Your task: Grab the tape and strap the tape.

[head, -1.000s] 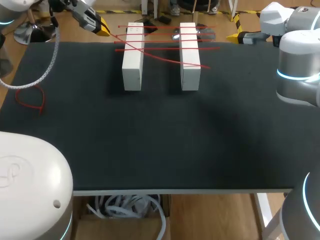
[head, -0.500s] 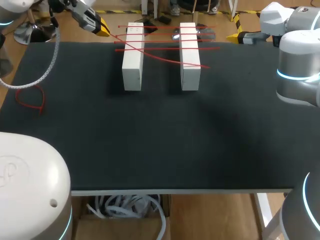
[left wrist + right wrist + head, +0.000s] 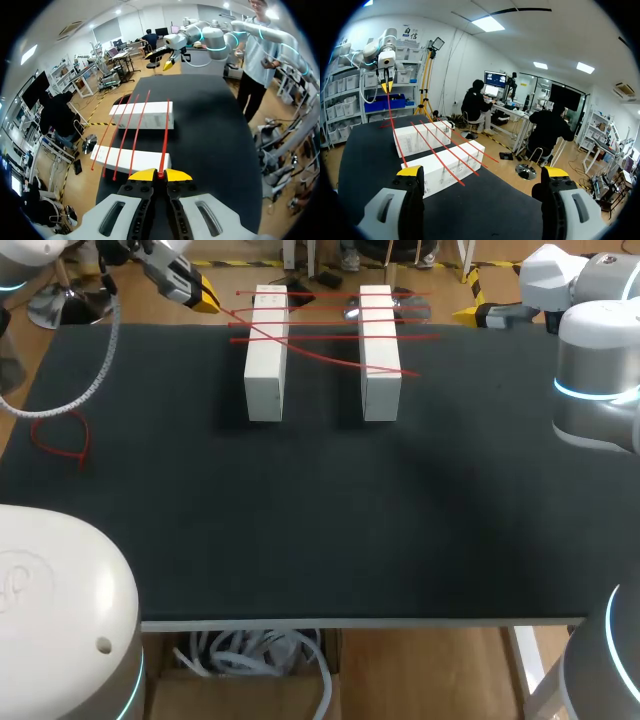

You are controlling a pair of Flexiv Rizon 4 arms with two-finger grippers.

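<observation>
Black table top (image 3: 300, 540) spreads wide in front of you, and all the work sits at its far edge. Your left gripper (image 3: 160, 175) hangs just beyond the far left corner of the left white block (image 3: 265, 360). Its yellow tips are pressed together on the end of one strand of red tape (image 3: 164, 140). That strand runs from the tips slantwise over the left white block and on over the right white block (image 3: 380, 360), which stands parallel beside it with a gap between.

Several more red strands (image 3: 320, 338) lie straight across both blocks and lie clear of the held one, which slants above the left white block. Your right gripper (image 3: 482, 172) sits well to the right of that block, past its neighbour, at the table's far edge. Its fingers are spread wide with nothing between them.

Well to the left of the left white block, a small red loop (image 3: 60, 440) lies at the table's left edge, near a white ribbed hose (image 3: 95, 380) trailing from your left arm. Between the block and the table's near edge stretches a broad run of black surface.
</observation>
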